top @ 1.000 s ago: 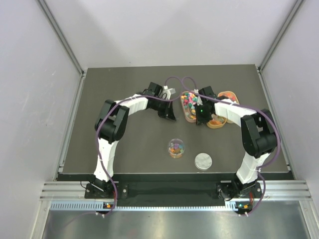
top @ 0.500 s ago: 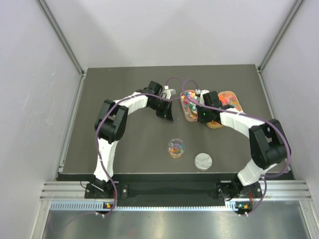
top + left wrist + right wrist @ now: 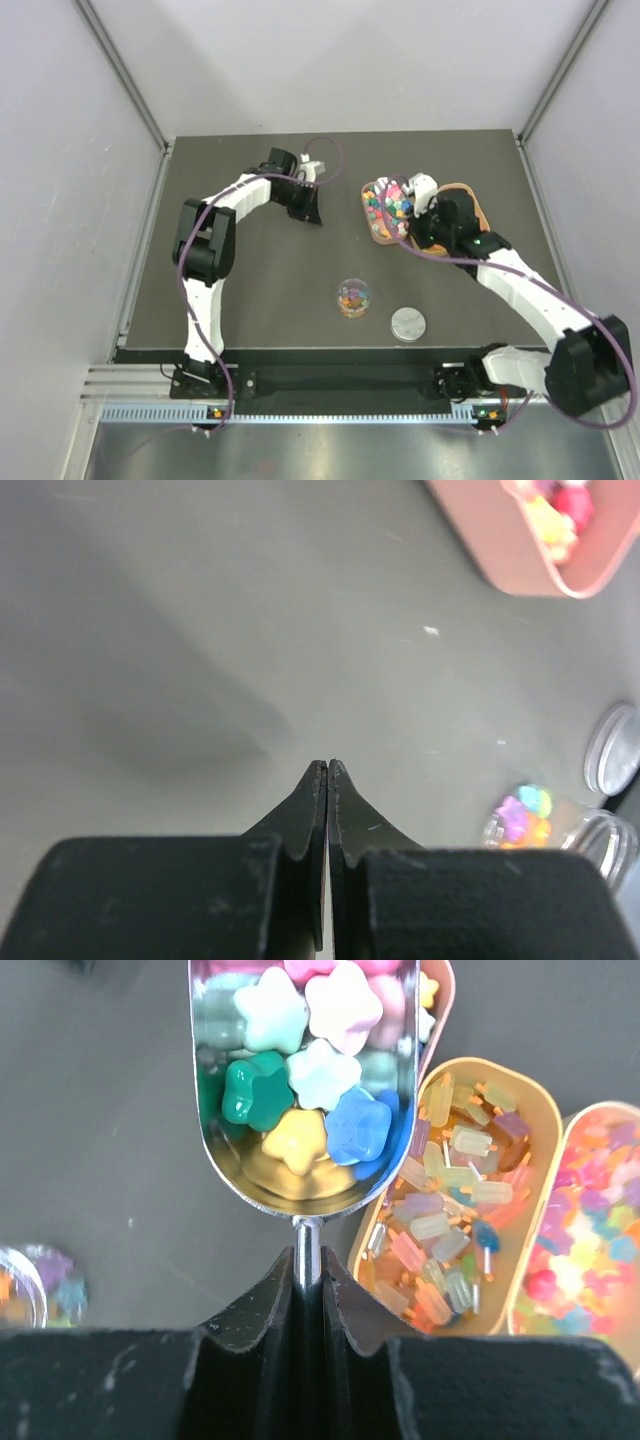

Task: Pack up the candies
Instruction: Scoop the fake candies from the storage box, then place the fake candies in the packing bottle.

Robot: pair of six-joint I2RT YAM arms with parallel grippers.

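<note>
Your right gripper (image 3: 308,1272) clenched the scoop (image 3: 262,1175) handle, candies (image 3: 320,1070) heaped straight ahead of its jaws; the jar (image 3: 30,1285) lay back-left. Your left gripper (image 3: 327,772) was closed, empty.

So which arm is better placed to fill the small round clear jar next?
Right: the right gripper is shut on a shiny metal scoop full of star-shaped candies; the left gripper is shut, empty.
</note>
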